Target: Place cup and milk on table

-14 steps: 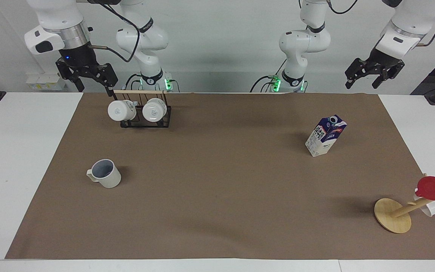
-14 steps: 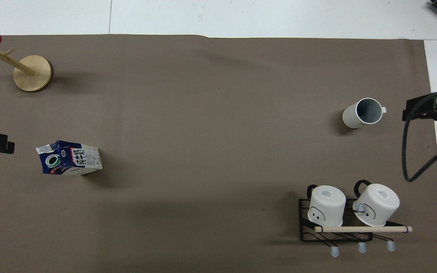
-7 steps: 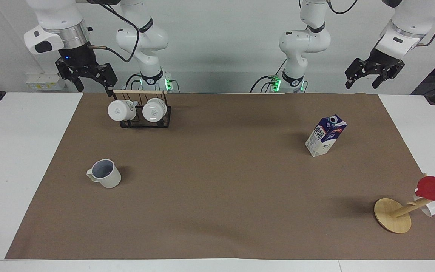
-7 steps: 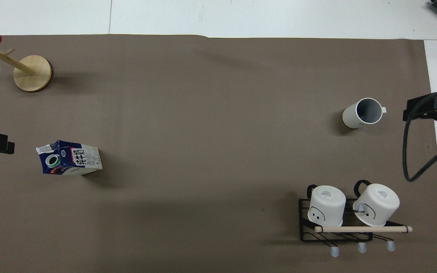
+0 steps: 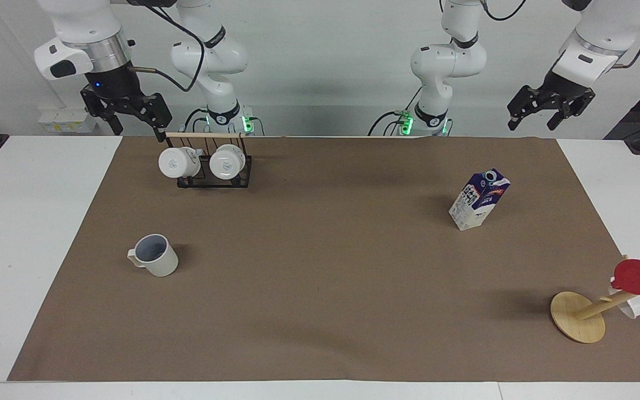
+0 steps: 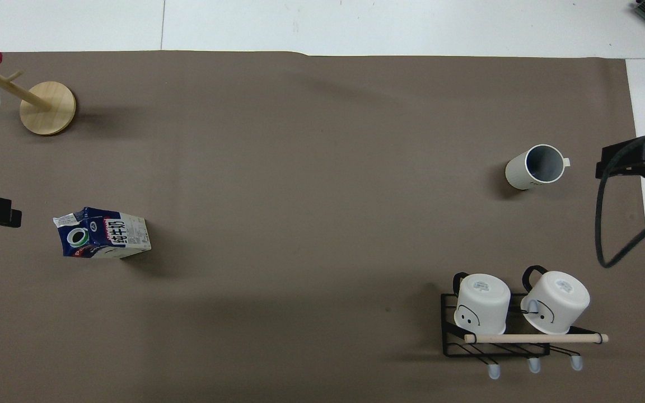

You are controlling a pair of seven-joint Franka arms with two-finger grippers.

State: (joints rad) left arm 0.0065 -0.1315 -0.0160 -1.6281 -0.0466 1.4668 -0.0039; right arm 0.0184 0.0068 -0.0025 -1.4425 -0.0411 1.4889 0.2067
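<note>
Facing view: high camera across the table (image 5: 20, 222), looking toward the robots at 12 o'clock. Overhead view: above the robots' end, looking steeply down. Both wide; both share the brown sheet (image 6: 322, 168), turned half around.

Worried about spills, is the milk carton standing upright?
Upright: the milk stands on its base on the sheet, cap on top.
</note>
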